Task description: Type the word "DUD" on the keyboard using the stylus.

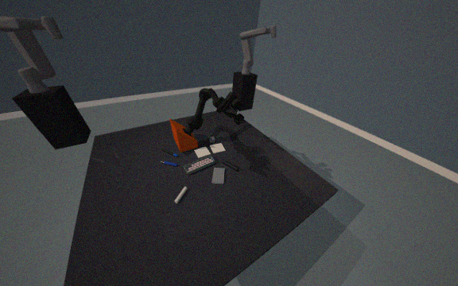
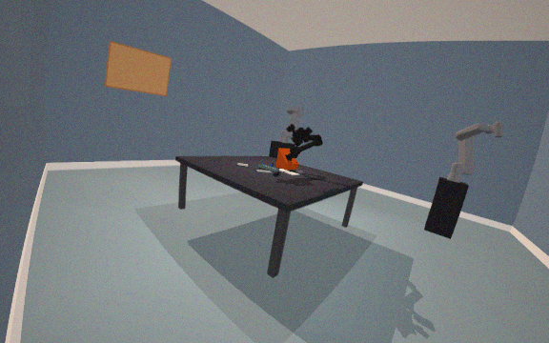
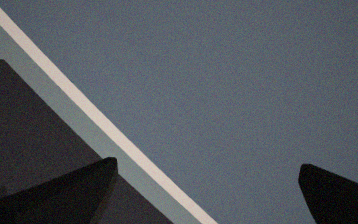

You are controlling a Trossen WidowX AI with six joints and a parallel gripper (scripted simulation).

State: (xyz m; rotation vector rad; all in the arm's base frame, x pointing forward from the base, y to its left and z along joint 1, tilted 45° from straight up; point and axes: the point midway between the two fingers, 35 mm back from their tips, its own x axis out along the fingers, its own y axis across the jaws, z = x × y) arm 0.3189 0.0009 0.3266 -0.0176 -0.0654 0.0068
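The keyboard (image 1: 199, 165) (image 2: 269, 168), pale keys in a teal-edged case, lies on the dark desk (image 1: 133, 222) (image 2: 227, 172). A blue pen-like thing (image 1: 169, 163) with a pale tip lies left of it in the top view. A thin dark pen with a blue end (image 1: 175, 155) lies just behind that. Which of these is the stylus, I cannot tell. My gripper (image 3: 207, 170) is open and empty, fingers wide apart. It is raised above the desk, behind and to the right of the keyboard in the top view, and touches nothing.
An orange wedge (image 1: 183, 139) (image 2: 283, 159) stands by the arm's base. Two white notes (image 1: 202, 152) (image 1: 217, 148) lie behind the keyboard. A black slim object (image 1: 230, 165) and a grey block (image 1: 219, 175) lie right of it. A white cylinder (image 1: 180, 195) lies in front.
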